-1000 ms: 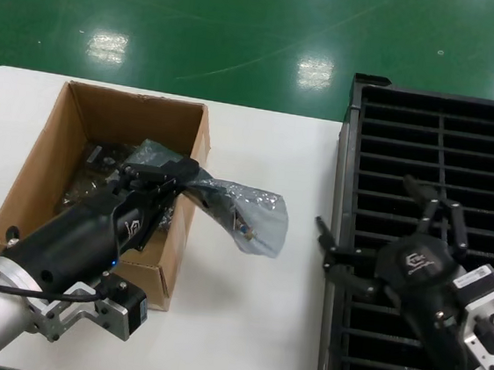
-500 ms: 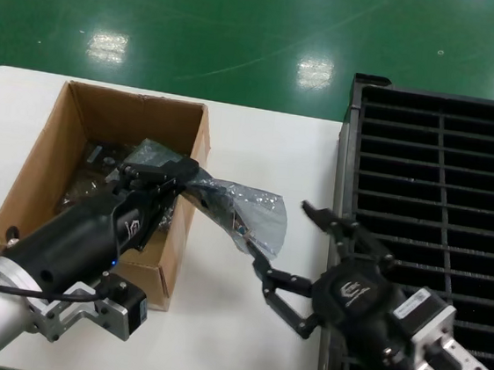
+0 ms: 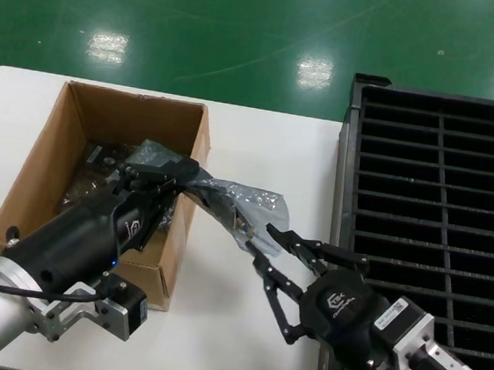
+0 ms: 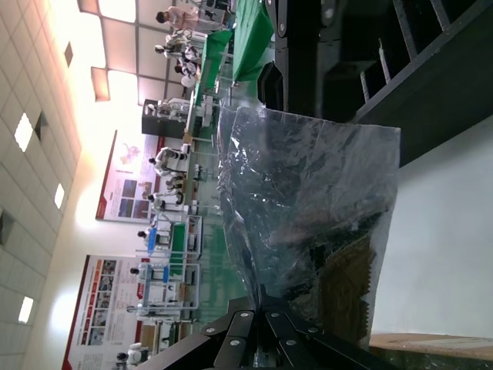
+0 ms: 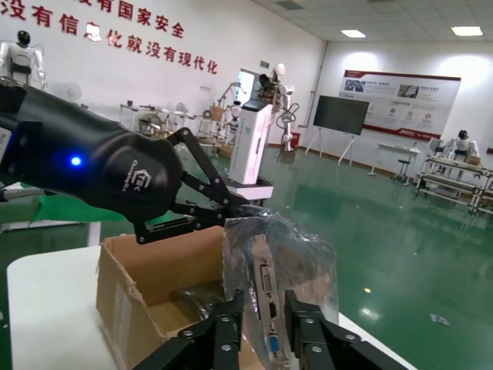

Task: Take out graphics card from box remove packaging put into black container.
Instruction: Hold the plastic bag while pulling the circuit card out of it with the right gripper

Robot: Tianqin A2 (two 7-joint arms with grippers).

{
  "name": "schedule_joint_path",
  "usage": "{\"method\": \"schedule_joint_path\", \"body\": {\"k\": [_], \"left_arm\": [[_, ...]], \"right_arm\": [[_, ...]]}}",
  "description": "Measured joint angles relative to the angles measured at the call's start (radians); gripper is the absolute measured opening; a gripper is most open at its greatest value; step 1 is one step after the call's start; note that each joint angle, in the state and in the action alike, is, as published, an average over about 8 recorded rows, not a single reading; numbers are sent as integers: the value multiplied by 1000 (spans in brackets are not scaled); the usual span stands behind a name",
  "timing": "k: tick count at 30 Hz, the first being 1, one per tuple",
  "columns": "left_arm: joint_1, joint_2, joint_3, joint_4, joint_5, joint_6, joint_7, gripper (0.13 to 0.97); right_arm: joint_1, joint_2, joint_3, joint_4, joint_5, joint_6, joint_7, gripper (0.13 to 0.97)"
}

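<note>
My left gripper (image 3: pixel 166 177) is shut on one end of the shiny packaging bag (image 3: pixel 249 205) and holds it over the right wall of the cardboard box (image 3: pixel 105 104). In the left wrist view its fingers (image 4: pixel 266 324) pinch the bag (image 4: pixel 308 193). Inside the bag the graphics card (image 5: pixel 263 270) shows its silver bracket and blue port. My right gripper (image 3: pixel 259 239) is partly open at the bag's free end. In the right wrist view its fingertips (image 5: pixel 231 308) stand either side of the bracket, with a small gap on each side. The black container (image 3: pixel 443 170) lies at the right.
Dark bagged cards (image 3: pixel 98 169) lie inside the box. The white table (image 3: pixel 259 151) ends at a green floor beyond it. The container's near-left wall (image 3: pixel 340 204) stands close beside my right arm. In the right wrist view the left arm (image 5: pixel 100 173) reaches over the box (image 5: pixel 146 285).
My right gripper has swung left from above the black container to the bag's free end, partly closing. The left gripper and the bag have hardly moved.
</note>
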Motion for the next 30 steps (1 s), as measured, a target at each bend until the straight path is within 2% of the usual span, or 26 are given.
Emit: {"method": "schedule_joint_path", "body": {"k": [3,12,20,30], "left_arm": [[0,0,0,0,0,0,0,140],[0,0,0,0,0,0,0,140],[0,0,0,0,0,0,0,140],[0,0,0,0,0,0,0,140]], "right_arm": [[4,1,7,-3,-1,-3,3,276],[49,-12,11,-48,7,-22,-7,171],[111,-41,-19,-122,29,-55,-48,140],[187,-67,-37,-195,-18,-81,-1,134]]}}
